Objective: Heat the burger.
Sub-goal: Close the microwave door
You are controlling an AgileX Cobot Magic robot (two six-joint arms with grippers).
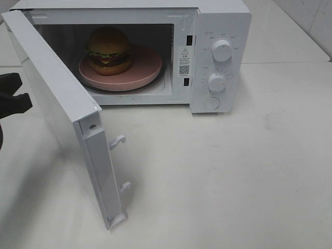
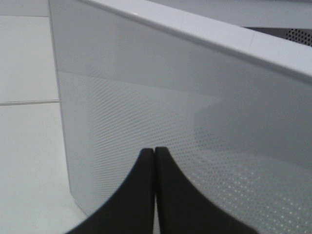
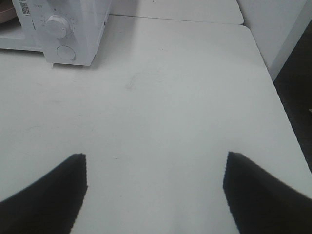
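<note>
Now left gripper (image 2: 154,152) closed, facing door (image 2: 195,112); right gripper (image 3: 155,156) spread above table (image 3: 170,97).

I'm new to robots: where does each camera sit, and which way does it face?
Exterior high: mounted above, looking down into the open white microwave oven holding a layered burger on a round pink plate; a dark bit of left arm at the edge.
Left wrist: on the left arm, facing the white microwave door's outside; closed black left fingers show.
Right wrist: on the right arm, facing the white tabletop; spread black right fingers show.
Shared: exterior and right wrist both show the microwave's knobs.
</note>
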